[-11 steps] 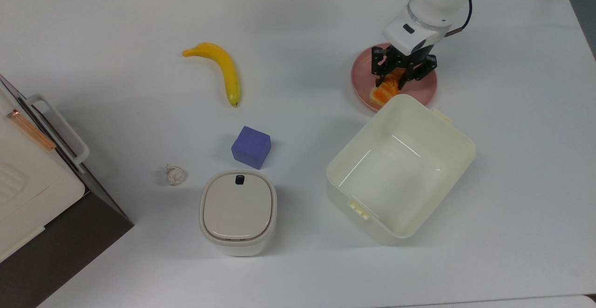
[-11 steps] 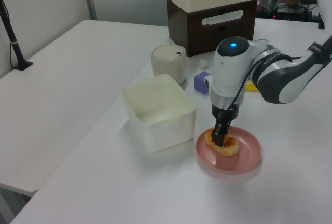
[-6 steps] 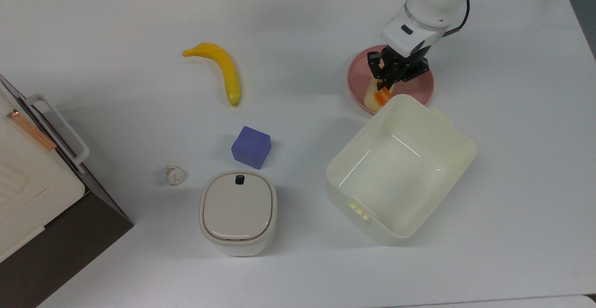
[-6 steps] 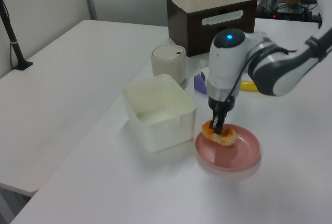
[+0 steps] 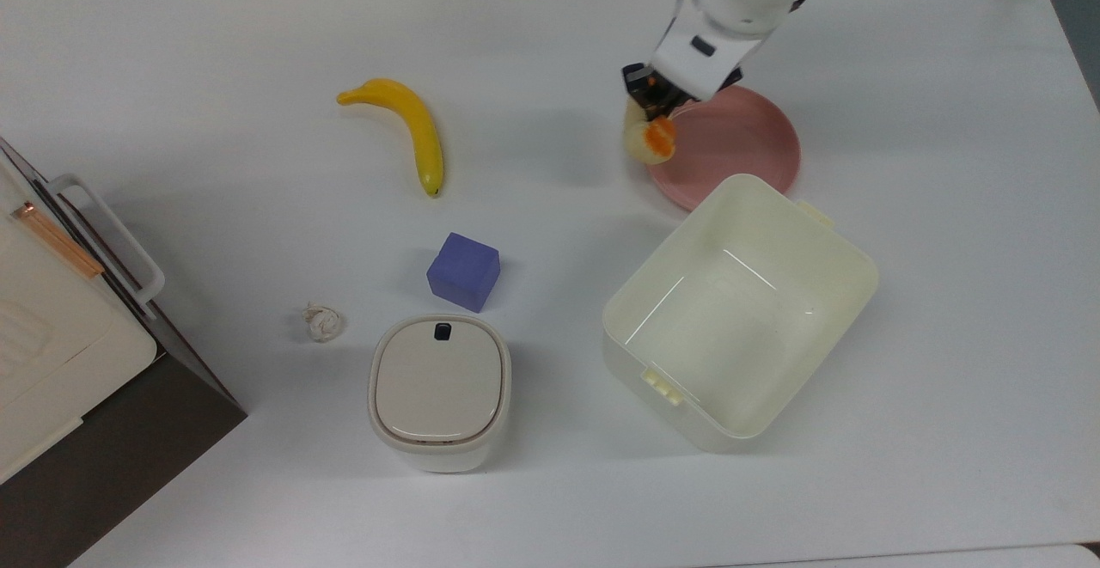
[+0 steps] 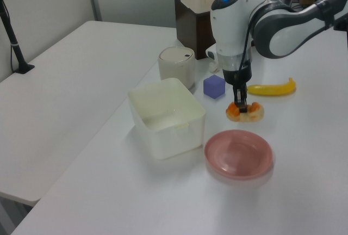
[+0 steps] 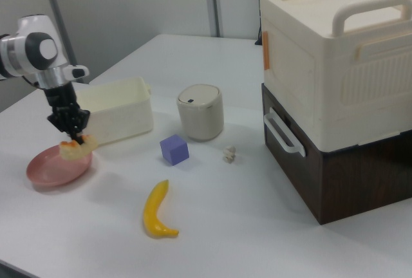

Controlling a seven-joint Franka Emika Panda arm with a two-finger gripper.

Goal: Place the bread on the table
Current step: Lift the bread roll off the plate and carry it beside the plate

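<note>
We see the pincer (image 5: 646, 112) clenched on the bread (image 5: 648, 139), gripping its middle so the bun sticks out on both sides, lifted clear of the pink plate (image 5: 730, 147) and sitting over that plate's rim on the banana (image 5: 411, 127) side. We judge it is carried there to reach bare table (image 5: 533, 61) near the far edge.

Lighting bright, even, overhead. Worktop (image 5: 215, 482) reads near-white, slightly washed out. Shadows soft and faint: pale smudge beside banana (image 5: 404, 128), diffuse patch beside purple cube (image 5: 464, 271). Thin glare streaks on cream bin's (image 5: 739, 310) inner floor. Mild softness in left and right views.
</note>
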